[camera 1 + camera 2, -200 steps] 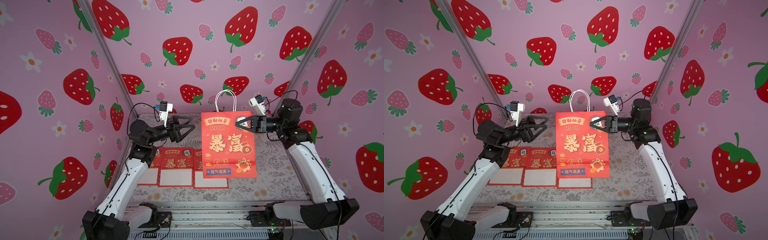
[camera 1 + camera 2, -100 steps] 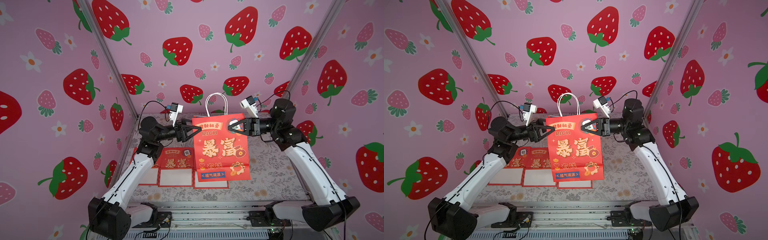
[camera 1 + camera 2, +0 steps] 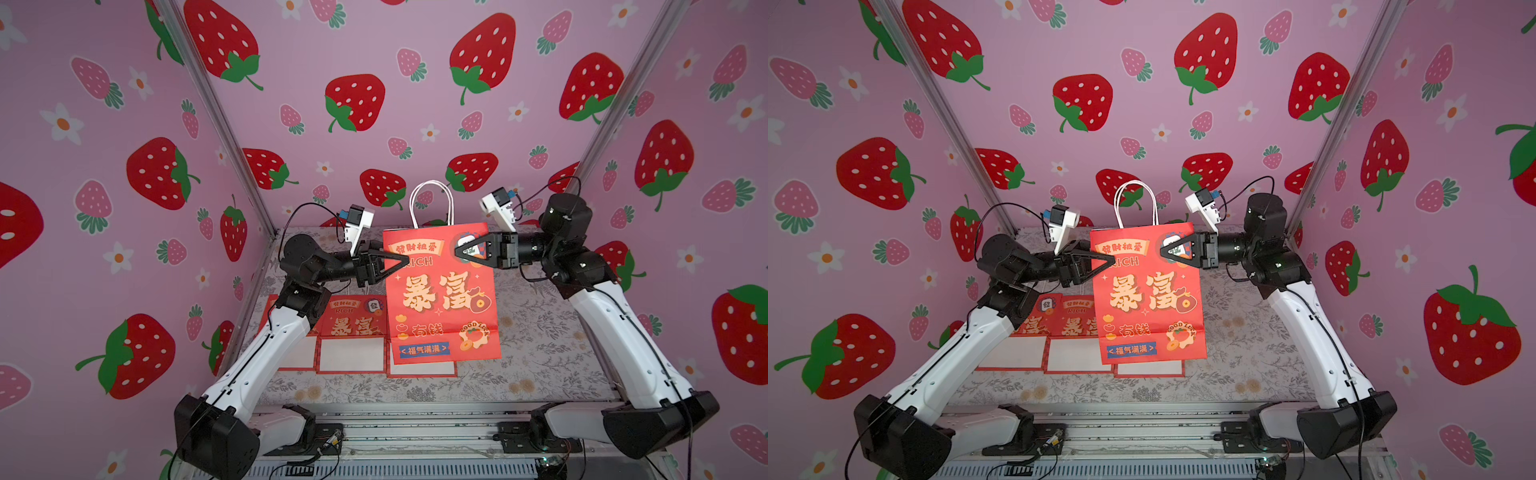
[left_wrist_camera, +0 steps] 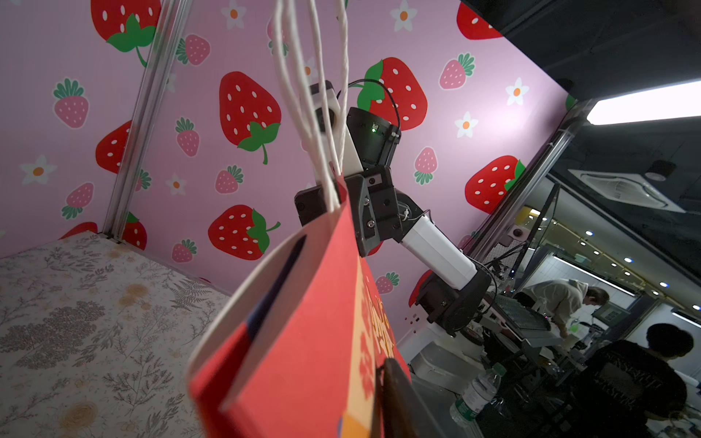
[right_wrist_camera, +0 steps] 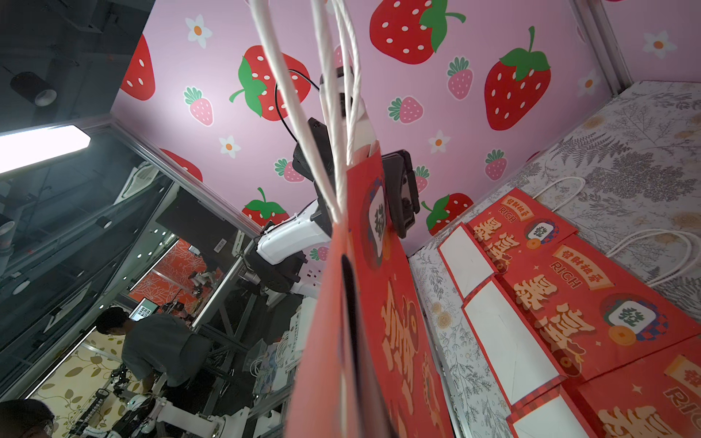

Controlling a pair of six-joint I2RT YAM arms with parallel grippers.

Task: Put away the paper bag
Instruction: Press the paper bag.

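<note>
The red paper bag (image 3: 440,291) hangs upright in the air over the middle of the table (image 3: 540,332), its white cord handles (image 3: 431,203) standing up above the rim. The right gripper (image 3: 459,250) is closed on the bag's upper right corner and carries it. The left gripper (image 3: 405,261) has its tips at the upper left edge, one finger in front of the front panel; the left wrist view shows a dark finger (image 4: 392,398) lying against the bag's printed face, but whether the jaws have fully pinched the paper I cannot tell.

The bag is not flat: from the left wrist view its mouth (image 4: 265,265) gapes a little, with the pale inside showing between front and back panels.

On the table, left of and under the hanging bag, a row of flattened bags (image 3: 353,328) of the same print lies side by side, bottoms folded up white toward the near edge. The right wrist view shows them (image 5: 550,295) overlapping in a neat line, their handles pointing to the far side.

Judged from this, several bags are already put away and this one is partway: lifted and held, second hold being taken. What looks left is to press it flat, fold its bottom and lay it at the right end of the row.
</note>
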